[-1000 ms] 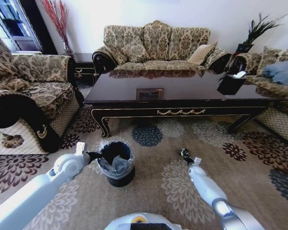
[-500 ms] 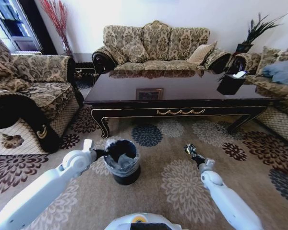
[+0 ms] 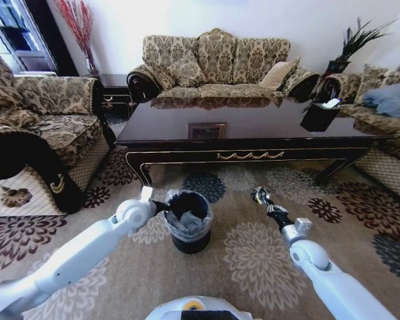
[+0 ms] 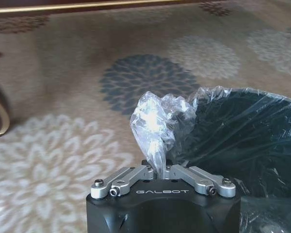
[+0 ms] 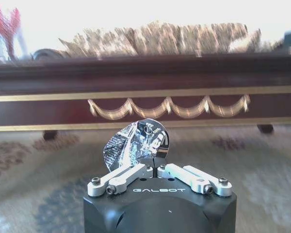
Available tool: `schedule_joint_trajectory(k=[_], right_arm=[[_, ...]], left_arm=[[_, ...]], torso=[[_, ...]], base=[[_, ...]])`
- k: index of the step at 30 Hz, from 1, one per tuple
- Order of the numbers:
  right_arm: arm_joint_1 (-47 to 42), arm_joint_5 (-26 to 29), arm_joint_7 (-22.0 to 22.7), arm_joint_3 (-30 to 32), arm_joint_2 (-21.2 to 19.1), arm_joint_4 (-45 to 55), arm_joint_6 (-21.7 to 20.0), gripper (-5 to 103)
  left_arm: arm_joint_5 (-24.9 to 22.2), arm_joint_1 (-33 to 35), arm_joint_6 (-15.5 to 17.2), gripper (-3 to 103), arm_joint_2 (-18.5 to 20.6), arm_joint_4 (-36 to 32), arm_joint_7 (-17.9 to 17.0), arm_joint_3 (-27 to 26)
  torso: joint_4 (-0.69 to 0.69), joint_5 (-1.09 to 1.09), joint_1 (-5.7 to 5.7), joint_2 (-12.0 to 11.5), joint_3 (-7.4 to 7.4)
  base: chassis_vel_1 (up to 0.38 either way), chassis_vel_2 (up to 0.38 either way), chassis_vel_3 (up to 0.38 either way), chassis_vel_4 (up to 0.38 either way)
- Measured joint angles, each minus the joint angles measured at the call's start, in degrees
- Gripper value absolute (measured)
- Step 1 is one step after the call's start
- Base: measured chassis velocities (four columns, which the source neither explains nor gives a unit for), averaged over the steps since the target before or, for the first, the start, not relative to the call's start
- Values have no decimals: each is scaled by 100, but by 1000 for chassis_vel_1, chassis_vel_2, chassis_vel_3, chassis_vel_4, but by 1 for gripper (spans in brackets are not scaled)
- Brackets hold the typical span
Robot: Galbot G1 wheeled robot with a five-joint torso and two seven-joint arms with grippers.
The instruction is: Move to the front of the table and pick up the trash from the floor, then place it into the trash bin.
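The trash bin (image 3: 189, 224), a small round black bucket with a clear liner, stands on the carpet in front of the table (image 3: 253, 120). My left gripper (image 3: 165, 206) is at its near-left rim, shut on a bunched fold of the liner (image 4: 157, 121); the wrist view shows the bin's dark inside (image 4: 242, 141) beside it. My right gripper (image 3: 260, 196) hovers above the carpet to the right of the bin, shut on the trash (image 5: 138, 143), a crumpled silvery foil piece. Behind that piece is the table's gold-trimmed front edge (image 5: 169, 108).
A black tissue box (image 3: 318, 115) stands on the table's right end. A patterned armchair (image 3: 33, 140) is at the left, a sofa (image 3: 217, 63) behind the table and another seat (image 3: 387, 113) at the right. Flowered carpet (image 3: 253, 253) lies open between my arms.
My left arm has swung to the right with the liner, and the bin has slid right with it. My right gripper has moved up and forward with the foil piece.
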Motion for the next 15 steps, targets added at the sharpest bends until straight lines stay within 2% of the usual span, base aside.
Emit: schedule_joint_trajectory(k=[3, 7, 15], right_arm=[[-371, -120, 44, 211, -2, 708, -38, 0], [-758, -365, 45, 365, 34, 1338, -60, 0], [-1652, -963, 3, 473, 158, 2251, 38, 0]], left_arm=[[-10, -332, -9, 4, -378, 209, -26, 392], [-53, -623, -15, 4, -678, 360, -129, 605], [-167, -1030, -34, 4, -1028, 606, -273, 891]], torso=[[-8, 3, 0, 0, 0], [-4, 3, 0, 0, 0], [-3, 2, 0, 0, -1]], base=[[0, 0, 0, 0], [0, 0, 0, 0], [0, 0, 0, 0]])
